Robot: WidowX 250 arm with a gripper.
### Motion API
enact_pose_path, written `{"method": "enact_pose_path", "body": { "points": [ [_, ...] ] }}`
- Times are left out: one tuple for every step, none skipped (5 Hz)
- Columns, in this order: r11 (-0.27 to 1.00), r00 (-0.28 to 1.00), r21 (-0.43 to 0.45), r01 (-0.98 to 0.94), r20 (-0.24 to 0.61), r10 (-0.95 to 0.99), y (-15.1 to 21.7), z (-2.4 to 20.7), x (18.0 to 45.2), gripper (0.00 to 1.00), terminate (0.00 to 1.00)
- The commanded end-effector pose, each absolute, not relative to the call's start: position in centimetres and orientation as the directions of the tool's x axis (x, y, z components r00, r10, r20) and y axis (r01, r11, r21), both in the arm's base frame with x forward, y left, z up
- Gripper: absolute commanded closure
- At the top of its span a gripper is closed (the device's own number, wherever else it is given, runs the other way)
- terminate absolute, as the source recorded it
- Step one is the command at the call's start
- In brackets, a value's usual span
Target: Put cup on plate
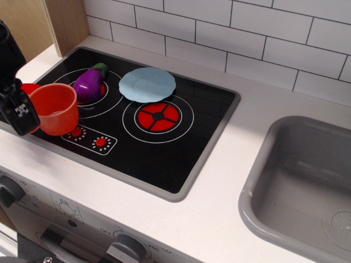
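Note:
The orange-red cup (55,108) stands upright on the front left of the black stovetop (181,148), over the left burner ring. My black gripper (20,114) is low at the cup's left side and covers the loop handle. Its fingertips are hidden, so I cannot see whether it holds the handle. The pale blue plate (147,84) lies flat at the back middle of the stovetop, to the right of and behind the cup, with nothing on it.
A purple eggplant (90,83) lies between cup and plate. A red sliver of the sushi piece (30,87) shows behind the gripper. A red burner mark (158,116) is in front of the plate. A grey sink (307,186) is at the right, with tiled wall behind.

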State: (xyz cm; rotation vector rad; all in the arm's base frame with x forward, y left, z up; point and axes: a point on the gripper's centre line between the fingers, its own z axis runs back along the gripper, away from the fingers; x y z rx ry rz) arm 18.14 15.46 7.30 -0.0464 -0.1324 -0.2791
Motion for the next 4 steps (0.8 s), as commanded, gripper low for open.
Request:
{"method": "enact_pose_path", "body": {
  "points": [
    [0.955, 0.943, 0.040, 0.295, 0.151, -0.298, 15.2, 6.1, 18.7, 0.00, 0.00],
    [0.964, 0.952, 0.030, 0.263, 0.157, -0.264, 14.7, 6.0, 19.0, 1.00, 0.00],
    [0.975, 0.960, 0.015, 0.224, 0.169, -0.223, 13.8, 6.7, 19.3, 1.00, 0.00],
    [0.989, 0.974, -0.008, 0.148, 0.177, -0.144, 12.3, 7.6, 20.1, 1.00, 0.00]
  ]
}}
